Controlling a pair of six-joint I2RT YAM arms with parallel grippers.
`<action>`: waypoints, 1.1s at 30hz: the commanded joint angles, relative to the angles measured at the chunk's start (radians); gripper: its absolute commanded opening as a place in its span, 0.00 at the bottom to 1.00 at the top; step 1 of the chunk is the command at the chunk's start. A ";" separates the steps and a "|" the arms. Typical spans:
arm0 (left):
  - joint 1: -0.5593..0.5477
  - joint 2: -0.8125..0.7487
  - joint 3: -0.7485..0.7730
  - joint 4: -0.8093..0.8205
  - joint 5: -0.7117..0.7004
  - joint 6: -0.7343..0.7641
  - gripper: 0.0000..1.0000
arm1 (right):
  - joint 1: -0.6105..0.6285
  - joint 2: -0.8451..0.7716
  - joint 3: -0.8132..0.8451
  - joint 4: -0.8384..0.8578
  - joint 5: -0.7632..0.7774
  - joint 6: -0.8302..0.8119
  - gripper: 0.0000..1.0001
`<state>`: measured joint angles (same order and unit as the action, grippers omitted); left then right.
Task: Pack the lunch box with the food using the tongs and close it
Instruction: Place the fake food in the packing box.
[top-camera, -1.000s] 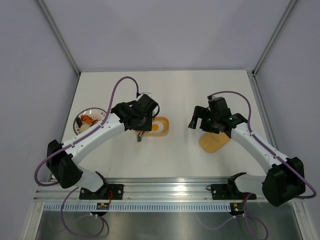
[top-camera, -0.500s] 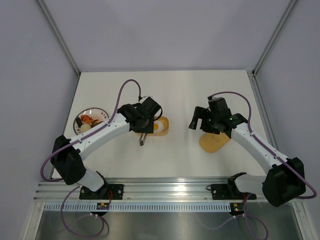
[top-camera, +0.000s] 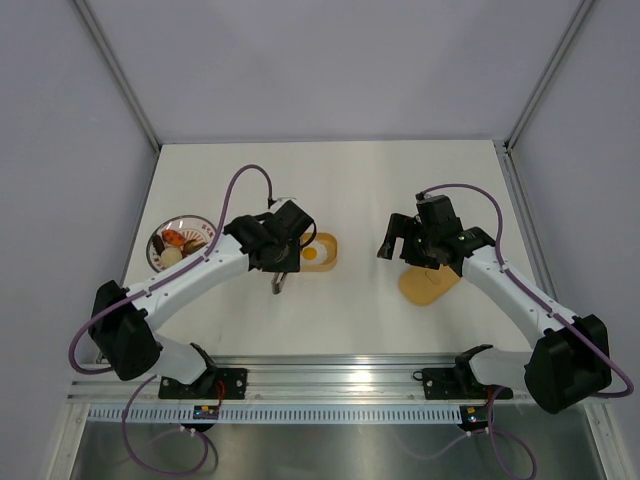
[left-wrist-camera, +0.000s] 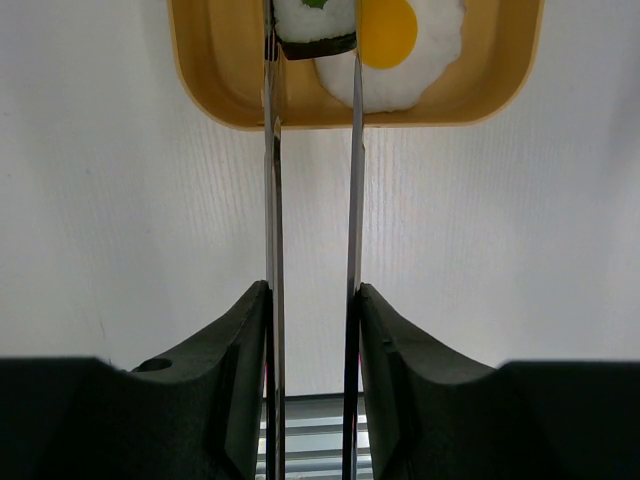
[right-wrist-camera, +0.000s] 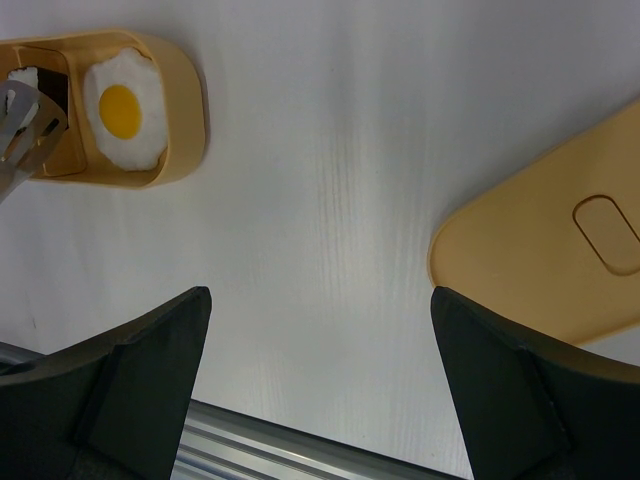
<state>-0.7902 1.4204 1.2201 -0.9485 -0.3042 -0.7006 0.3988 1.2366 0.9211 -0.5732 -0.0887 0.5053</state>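
Observation:
The yellow-orange lunch box (top-camera: 322, 252) lies open mid-table with a fried egg (left-wrist-camera: 400, 40) in it. My left gripper (left-wrist-camera: 313, 290) is shut on the silver tongs (left-wrist-camera: 272, 200), whose two arms run forward into the box. A seaweed-wrapped rice roll (left-wrist-camera: 315, 25) sits between their tips at the box's left end; I cannot tell whether they pinch it. More food (top-camera: 175, 240) lies on the white plate (top-camera: 158, 256) at the left. My right gripper (right-wrist-camera: 320, 340) hangs open and empty over bare table between the box (right-wrist-camera: 185, 110) and its flat lid (right-wrist-camera: 540, 260).
The lid (top-camera: 428, 283) lies flat to the right of the box, under the right arm. Frame posts and grey walls close in the table's sides. The aluminium rail (top-camera: 330, 370) runs along the near edge.
My left wrist swung slightly right, then back left and nearer, carrying the tongs with it. The right arm, box and lid have stayed put.

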 joint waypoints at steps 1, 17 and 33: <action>-0.001 -0.014 -0.007 0.057 -0.023 -0.007 0.09 | -0.005 -0.029 -0.001 0.009 0.007 0.010 0.99; -0.001 0.052 0.021 0.065 -0.042 0.007 0.40 | -0.005 -0.048 -0.001 -0.010 0.020 0.007 0.99; -0.015 0.048 0.081 0.033 -0.021 0.021 0.51 | -0.005 -0.055 0.005 -0.017 0.020 0.010 0.99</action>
<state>-0.7944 1.4776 1.2423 -0.9276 -0.3138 -0.6884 0.3988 1.2102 0.9138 -0.5770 -0.0883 0.5098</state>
